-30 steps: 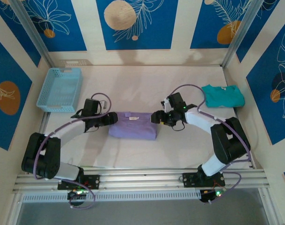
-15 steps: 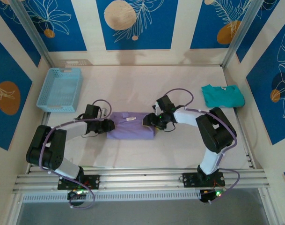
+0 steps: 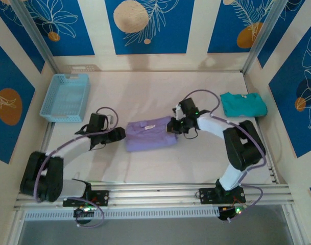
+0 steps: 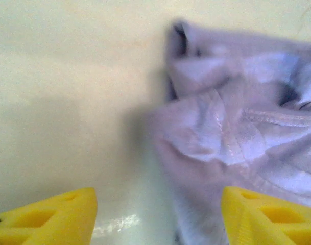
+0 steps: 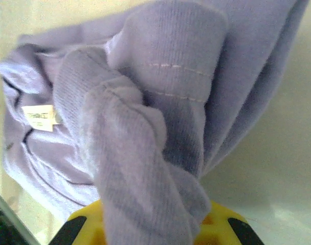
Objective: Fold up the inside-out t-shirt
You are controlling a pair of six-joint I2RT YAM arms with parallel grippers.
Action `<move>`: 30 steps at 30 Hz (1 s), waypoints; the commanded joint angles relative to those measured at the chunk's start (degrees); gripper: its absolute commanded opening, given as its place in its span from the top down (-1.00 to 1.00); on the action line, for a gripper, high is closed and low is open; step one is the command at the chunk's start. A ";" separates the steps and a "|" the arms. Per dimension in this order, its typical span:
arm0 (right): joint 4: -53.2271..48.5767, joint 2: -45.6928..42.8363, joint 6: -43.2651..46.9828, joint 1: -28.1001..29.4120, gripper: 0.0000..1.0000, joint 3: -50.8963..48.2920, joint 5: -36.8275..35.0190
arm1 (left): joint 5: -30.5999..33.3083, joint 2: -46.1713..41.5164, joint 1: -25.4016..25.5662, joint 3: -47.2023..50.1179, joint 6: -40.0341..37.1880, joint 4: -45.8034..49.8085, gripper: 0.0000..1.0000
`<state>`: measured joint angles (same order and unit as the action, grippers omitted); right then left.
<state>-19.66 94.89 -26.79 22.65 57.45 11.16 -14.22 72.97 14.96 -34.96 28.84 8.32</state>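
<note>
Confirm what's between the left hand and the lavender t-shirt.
Only a strip of bare table. The left wrist view shows the open left hand almost at the edge of the t-shirt.

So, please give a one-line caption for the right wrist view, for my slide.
Right gripper shut on a bunched fold of the lavender t-shirt, white label showing.

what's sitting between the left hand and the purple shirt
Nothing visible: the open left hand faces the edge of the purple shirt across bare table. The right hand is shut on its far edge.
</note>
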 commanded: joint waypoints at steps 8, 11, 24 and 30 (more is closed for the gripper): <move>-30.47 -6.15 32.42 -16.23 1.00 22.43 -23.52 | 0.75 -15.15 0.02 -3.18 2.05 6.96 -0.43; -30.07 -6.97 37.27 -18.73 1.00 27.20 -23.98 | -0.87 -13.60 0.07 -4.73 1.94 8.01 -0.42; -38.64 1.11 47.00 -24.44 1.00 49.55 -26.19 | -2.50 -4.93 0.08 -6.10 2.37 4.40 -0.42; -40.81 3.16 48.14 -27.06 1.00 53.96 -28.42 | -3.99 -1.33 0.11 -8.68 1.91 5.18 -0.41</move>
<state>-58.46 97.76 19.44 -2.98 108.27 -15.55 -16.10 70.74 15.00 -40.99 31.00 13.98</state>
